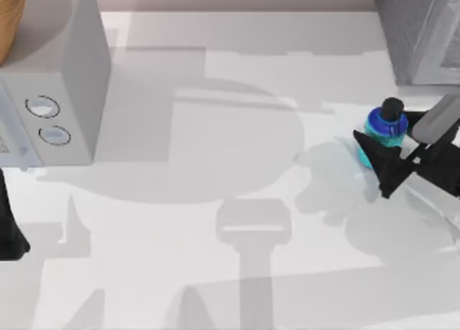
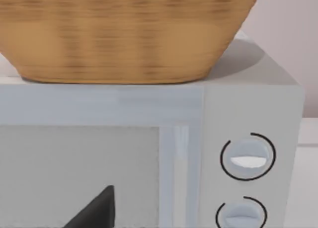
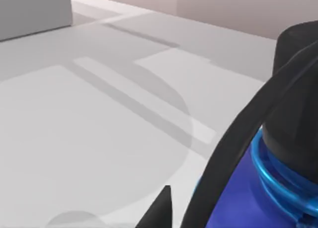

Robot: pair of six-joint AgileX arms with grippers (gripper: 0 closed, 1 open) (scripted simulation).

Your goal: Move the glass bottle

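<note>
The glass bottle (image 1: 383, 131), with a cyan body, dark blue shoulder and black cap, stands near the table's right edge. My right gripper (image 1: 371, 165) reaches in from the right, and its black fingers are spread apart. The far finger lies across the bottle's lower body and the near one points at bare table. I cannot tell whether the bottle sits between the fingers or just beyond the far one. In the right wrist view, one finger (image 3: 228, 153) crosses in front of the bottle (image 3: 278, 188). My left arm (image 1: 10, 233) is parked at the left edge.
A grey microwave (image 1: 57, 93) with two dials stands at the back left, and a woven basket (image 2: 124, 34) sits on top of it. A grey box (image 1: 420, 28) fills the back right corner, just behind the bottle. White table (image 1: 215, 200) stretches across the middle.
</note>
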